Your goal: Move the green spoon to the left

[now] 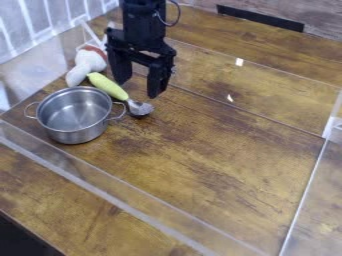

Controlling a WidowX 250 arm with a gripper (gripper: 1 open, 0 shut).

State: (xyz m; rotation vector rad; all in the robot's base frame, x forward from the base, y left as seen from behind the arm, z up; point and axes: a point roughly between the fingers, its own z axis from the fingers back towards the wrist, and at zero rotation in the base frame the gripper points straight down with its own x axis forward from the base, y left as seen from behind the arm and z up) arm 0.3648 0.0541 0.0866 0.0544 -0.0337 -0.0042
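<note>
The green spoon [118,93] lies on the wooden table just right of the steel pot, its yellow-green handle pointing up-left and its greyish bowl end at the lower right. My black gripper [138,85] hangs straight down directly over the spoon, open, one finger on each side of the spoon's neck near the bowl. Nothing is between the fingers but the spoon below. Whether the fingertips touch the table I cannot tell.
A shiny steel pot [74,113] stands left of the spoon. A whitish toy figure [86,68] lies behind it, near the left clear wall. Low clear walls [160,215] border the wooden table [227,140].
</note>
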